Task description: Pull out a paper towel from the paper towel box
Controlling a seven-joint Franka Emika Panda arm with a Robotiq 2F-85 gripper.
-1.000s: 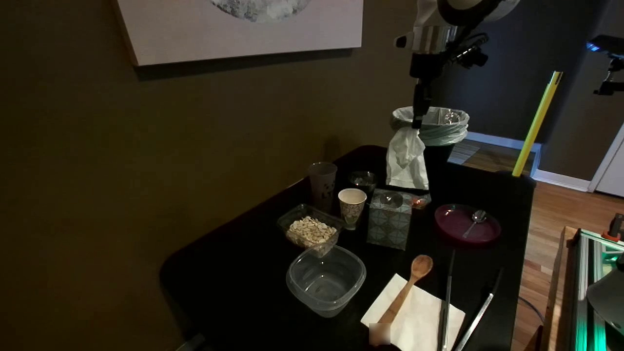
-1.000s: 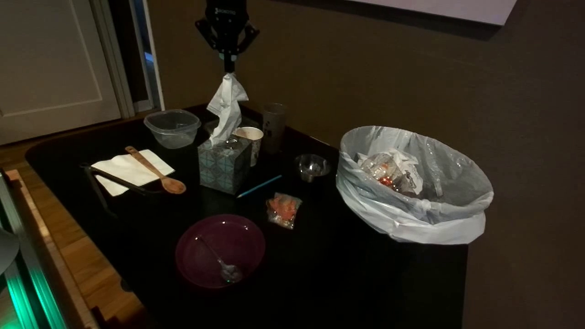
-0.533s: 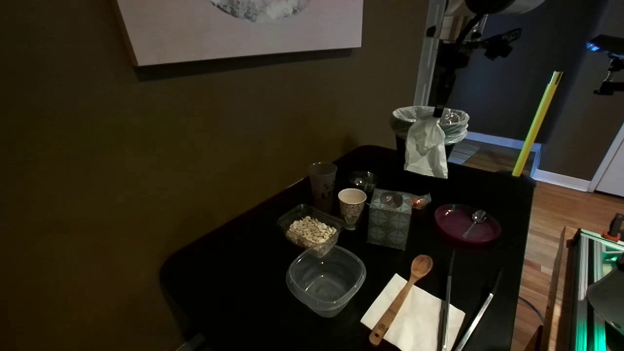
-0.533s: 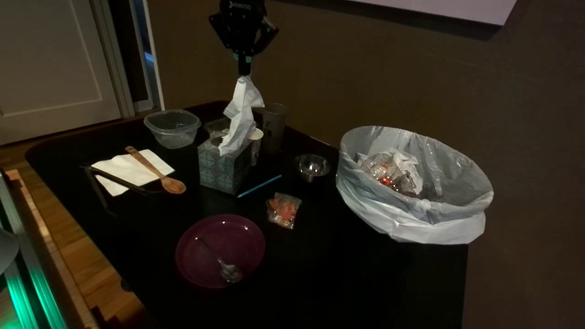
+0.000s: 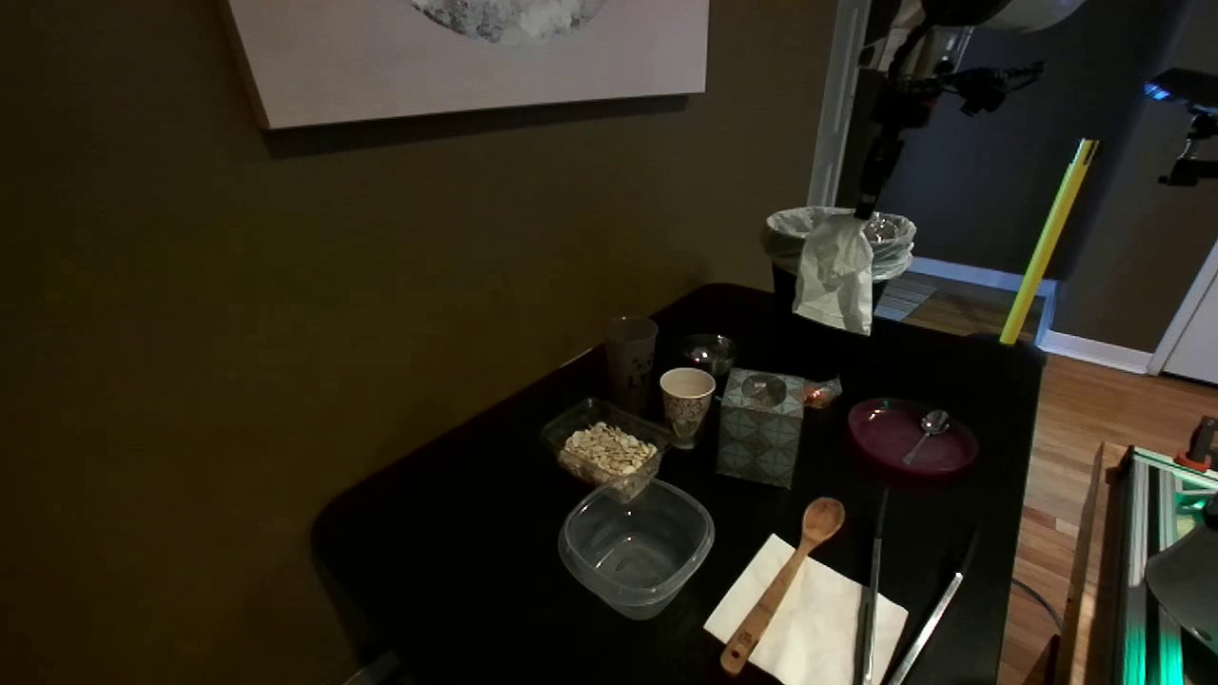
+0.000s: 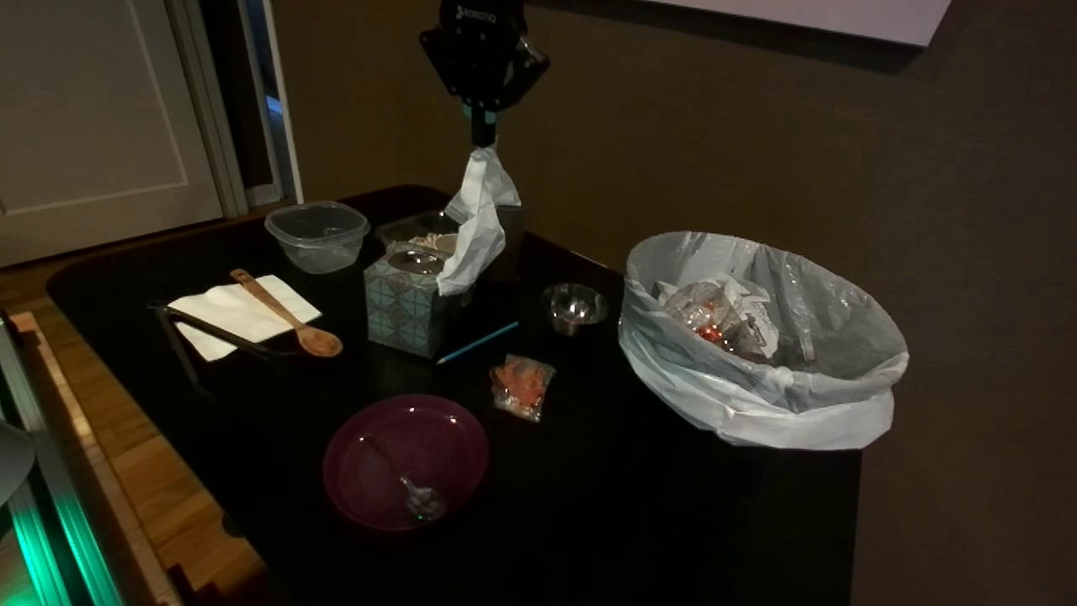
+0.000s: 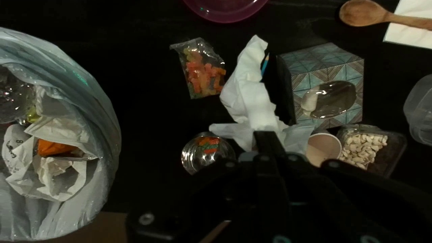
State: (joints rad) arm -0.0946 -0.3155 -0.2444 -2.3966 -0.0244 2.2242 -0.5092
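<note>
The white crumpled paper towel [image 6: 481,223] hangs down from my gripper [image 6: 483,139]. It also shows in an exterior view [image 5: 835,276] and in the wrist view [image 7: 251,92]. The gripper's fingertips [image 7: 265,135] are shut on the towel's upper end, and the towel is free of the box. The grey-blue patterned paper towel box [image 6: 405,307] stands upright on the dark table, also in an exterior view [image 5: 759,438] and the wrist view [image 7: 325,60]. My gripper is above and beside the box, towards the bin side. A little white shows inside the box's opening.
A lined trash bin [image 6: 757,412] stands at the table's end. Near the box are a paper cup [image 5: 686,385], a glass bowl [image 6: 575,310], a blue pencil [image 6: 478,342] and a candy bag [image 6: 523,387]. A dark-red plate [image 6: 404,463] and clear container [image 5: 636,552] stand farther off.
The gripper has carried the towel away from over the box towards the bin side. The towel's lower end has moved off the box top, and the opening now shows uncovered.
</note>
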